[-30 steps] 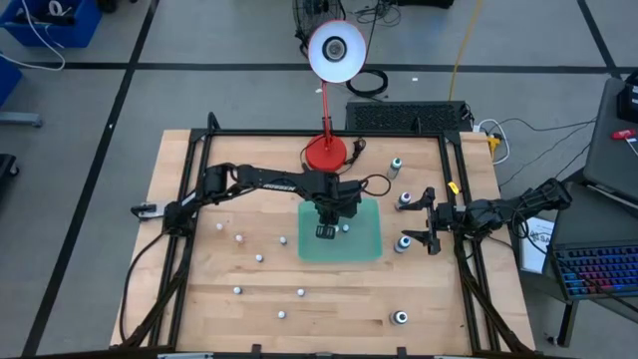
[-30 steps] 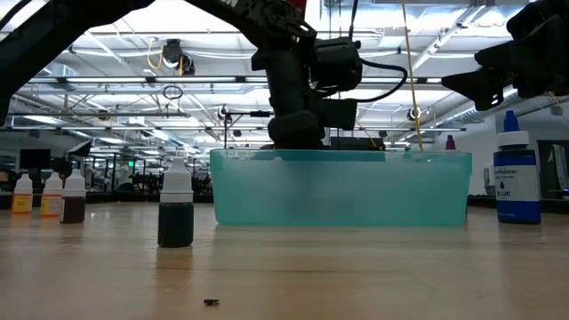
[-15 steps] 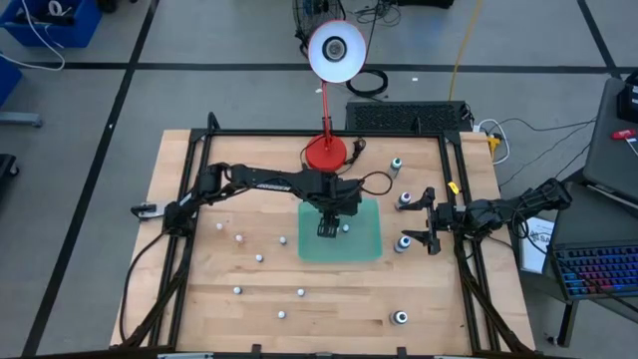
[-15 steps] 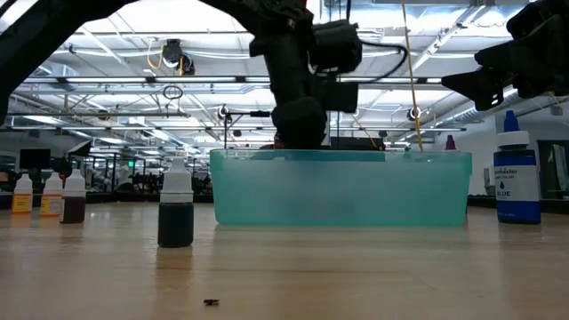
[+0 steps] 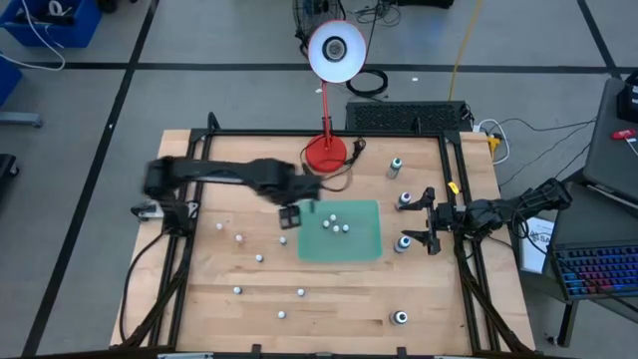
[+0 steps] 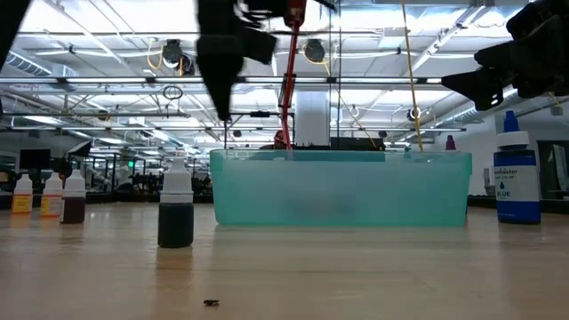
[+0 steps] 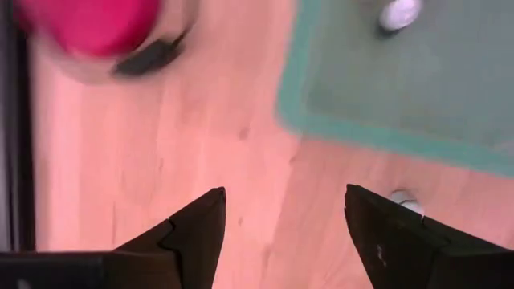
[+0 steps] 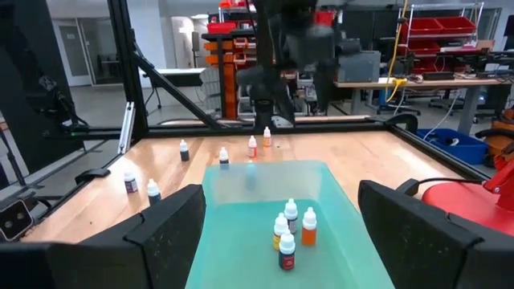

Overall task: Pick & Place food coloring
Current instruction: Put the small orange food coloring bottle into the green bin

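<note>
The food coloring is a set of small white-capped bottles. Several stand upright in the teal tray (image 5: 359, 244), for example one (image 8: 309, 225) and another (image 5: 337, 227). Others stand scattered on the wooden table, such as one (image 5: 259, 257), a dark one (image 6: 176, 213) and a blue one (image 6: 516, 173). My left gripper (image 5: 289, 215) hovers open above bare wood just off the tray's far left corner, fingers pointing down (image 7: 285, 237), holding nothing. My right gripper (image 5: 431, 221) waits open and level at the tray's right side (image 8: 281, 193).
A desk lamp with a red base (image 5: 325, 153) stands just beyond the tray, close to my left arm. A black frame rail (image 5: 319, 134) borders the table. Larger bottles (image 5: 404, 199) stand between the tray and my right gripper.
My left gripper has risen out of the tray and swung fast toward the table's left edge, now clear of the tray's rim. The bottles where it stood remain upright in the tray.
</note>
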`<state>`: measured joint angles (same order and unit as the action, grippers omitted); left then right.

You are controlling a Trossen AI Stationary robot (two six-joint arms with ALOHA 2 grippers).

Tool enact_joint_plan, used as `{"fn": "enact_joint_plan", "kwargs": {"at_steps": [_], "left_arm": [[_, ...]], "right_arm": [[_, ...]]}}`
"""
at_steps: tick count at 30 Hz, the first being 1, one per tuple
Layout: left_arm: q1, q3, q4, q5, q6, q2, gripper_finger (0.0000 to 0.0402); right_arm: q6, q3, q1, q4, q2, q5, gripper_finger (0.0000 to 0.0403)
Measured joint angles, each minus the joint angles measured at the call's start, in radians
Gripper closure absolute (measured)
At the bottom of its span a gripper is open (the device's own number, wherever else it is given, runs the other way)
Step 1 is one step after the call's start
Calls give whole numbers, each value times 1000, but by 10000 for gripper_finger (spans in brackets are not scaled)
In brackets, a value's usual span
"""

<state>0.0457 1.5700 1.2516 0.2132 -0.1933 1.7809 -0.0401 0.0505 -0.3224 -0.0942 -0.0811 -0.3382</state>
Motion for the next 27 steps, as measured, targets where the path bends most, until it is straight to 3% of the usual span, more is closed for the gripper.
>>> {"fn": "enact_joint_plan", "kwargs": {"at_steps": [6, 10, 13, 18, 22, 27], "left_arm": [[-40, -403, -59, 14, -457, -359, 147], [-77, -598, -57, -32, -839, -546, 147], [-108, -718, -58, -52, -1006, -646, 147], [-133, -875, -65, -116, -1118, -706, 147], [-141, -871, -124, -114, -1048, -699, 147], [-141, -874, -117, -127, -1079, -683, 147]], "right_arm": [[0, 0, 0, 0, -3, 0, 90], [0, 0, 0, 0, -3, 0, 89], [0, 0, 0, 0, -3, 0, 89], [0, 0, 0, 0, -3, 0, 89], [0, 0, 0, 0, -2, 0, 89], [0, 0, 0, -3, -3, 0, 89]]}}
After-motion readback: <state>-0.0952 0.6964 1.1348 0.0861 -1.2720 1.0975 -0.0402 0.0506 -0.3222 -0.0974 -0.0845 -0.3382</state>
